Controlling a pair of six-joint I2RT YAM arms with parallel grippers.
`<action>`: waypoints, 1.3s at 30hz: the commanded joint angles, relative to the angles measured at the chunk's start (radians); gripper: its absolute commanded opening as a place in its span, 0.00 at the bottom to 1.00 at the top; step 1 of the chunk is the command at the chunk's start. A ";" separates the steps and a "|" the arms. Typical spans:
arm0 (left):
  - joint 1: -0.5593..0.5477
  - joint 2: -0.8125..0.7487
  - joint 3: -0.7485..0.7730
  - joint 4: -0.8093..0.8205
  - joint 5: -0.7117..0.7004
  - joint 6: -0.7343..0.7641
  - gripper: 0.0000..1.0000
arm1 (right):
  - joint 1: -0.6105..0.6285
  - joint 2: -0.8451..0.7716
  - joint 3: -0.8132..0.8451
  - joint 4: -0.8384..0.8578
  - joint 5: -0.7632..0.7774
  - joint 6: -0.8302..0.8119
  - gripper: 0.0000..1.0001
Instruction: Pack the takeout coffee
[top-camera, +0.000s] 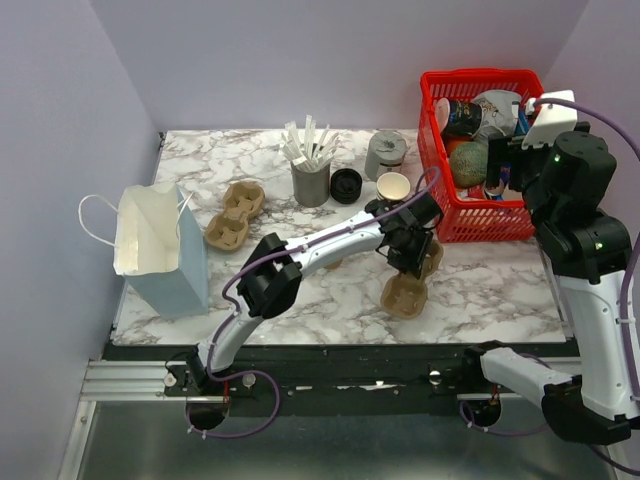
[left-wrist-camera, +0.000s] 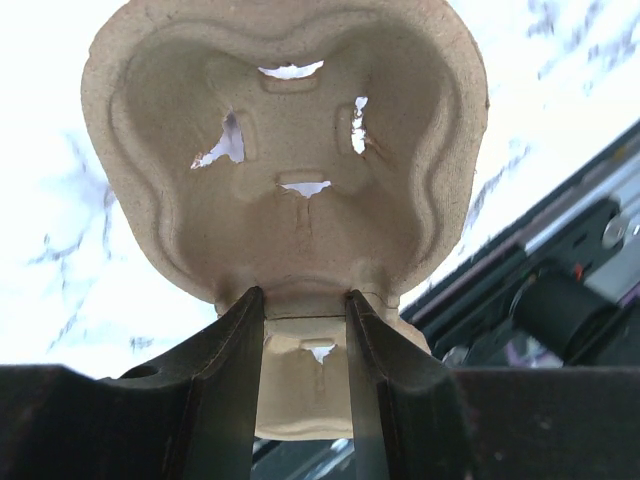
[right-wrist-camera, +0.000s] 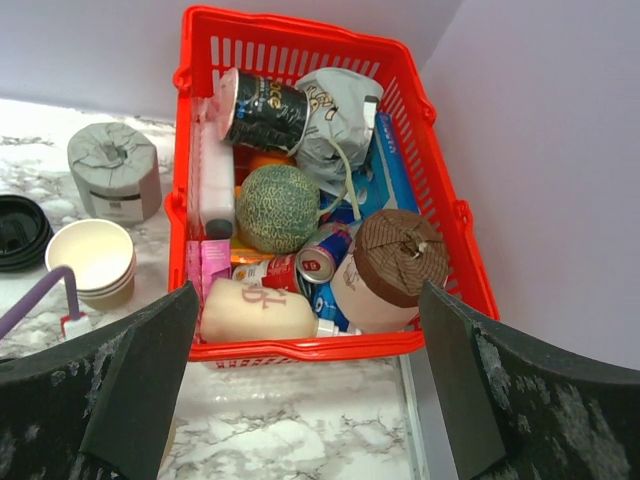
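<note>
Left gripper (left-wrist-camera: 305, 302): pinching a pulp cup carrier (left-wrist-camera: 290, 130), jaws narrowed on it, right of table centre.
Right gripper (right-wrist-camera: 308, 300): hanging spread wide, holding nothing, over the red basket (right-wrist-camera: 290, 350) at far right.
Takeout coffee: cannot tell where it is sitting.

Marble table (top-camera: 500, 290). White paper bag (top-camera: 150, 240) upright at left, spare pulp carriers (top-camera: 234, 215) just right of it. Far middle: grey holder (top-camera: 311, 184) of white sticks, black lid stack (top-camera: 346, 184), lidless paper cup stack (top-camera: 393, 186), grey wrapped roll (top-camera: 385, 152). Pulp cup carrier (top-camera: 404, 295) near centre. Red basket (top-camera: 480, 76) far right, with melon (right-wrist-camera: 277, 207), drink can (right-wrist-camera: 318, 260), cream bottle (right-wrist-camera: 255, 310).
</note>
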 joint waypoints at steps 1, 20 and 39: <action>0.017 0.045 0.036 0.058 0.070 -0.073 0.44 | -0.007 -0.023 -0.024 -0.010 -0.019 0.013 1.00; 0.371 -0.495 -0.071 0.083 0.230 0.420 0.76 | -0.010 0.015 -0.076 -0.250 -0.822 -0.216 1.00; 0.887 -0.988 -0.056 -0.006 -0.176 0.759 0.93 | 0.608 0.766 0.221 -0.457 -0.837 -1.059 1.00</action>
